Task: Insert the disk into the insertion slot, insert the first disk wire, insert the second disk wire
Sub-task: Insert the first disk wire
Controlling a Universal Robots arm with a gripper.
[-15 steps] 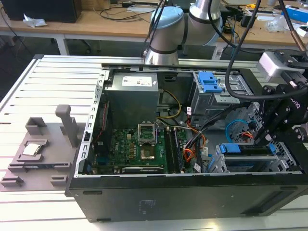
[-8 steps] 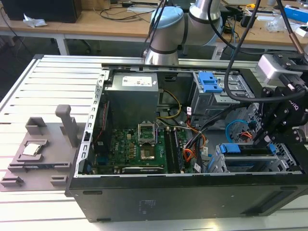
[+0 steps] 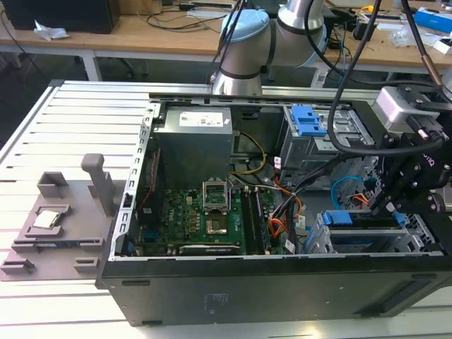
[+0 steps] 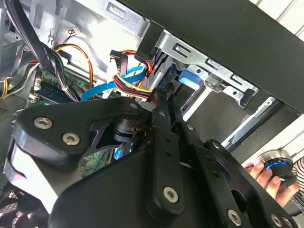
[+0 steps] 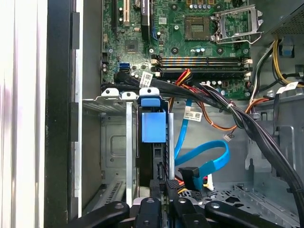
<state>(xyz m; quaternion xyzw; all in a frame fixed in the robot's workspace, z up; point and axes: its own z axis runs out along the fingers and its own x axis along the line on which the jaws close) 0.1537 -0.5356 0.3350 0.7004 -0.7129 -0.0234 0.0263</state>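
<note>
gripper (image 4: 164, 102) linkage sits closest to the lens in the second wrist view. its fingers are drawn nearly together, pinching what looks like the plug end of the first disk wire (image 4: 135, 86), the red-yellow-black bundle. disk (image 5: 153, 127) is seated in the insertion slot (image 5: 114, 142), with its blue carrier tab at the cage mouth. second disk wire (image 5: 204, 147) curls in a loop just beside the disk; its black plug hangs free near the fingertips.

risks, judged:
- a plug tilted against the disk's socket could jam or bend contacts when pressed.
- the narrow pinch may slip under push load.
- the loose blue loop and the black cable bundle (image 5: 223, 99) lie near the linkage and could snag it.
- a person's hand (image 4: 261, 173) rests outside the case (image 3: 247, 296), apart from the gripper.

pose: in the exterior view the arm (image 3: 282, 32) reaches from behind the case over the end at the exterior view's right. the wrist is pitched down and the gripper is dipped in beside the disk.
</note>
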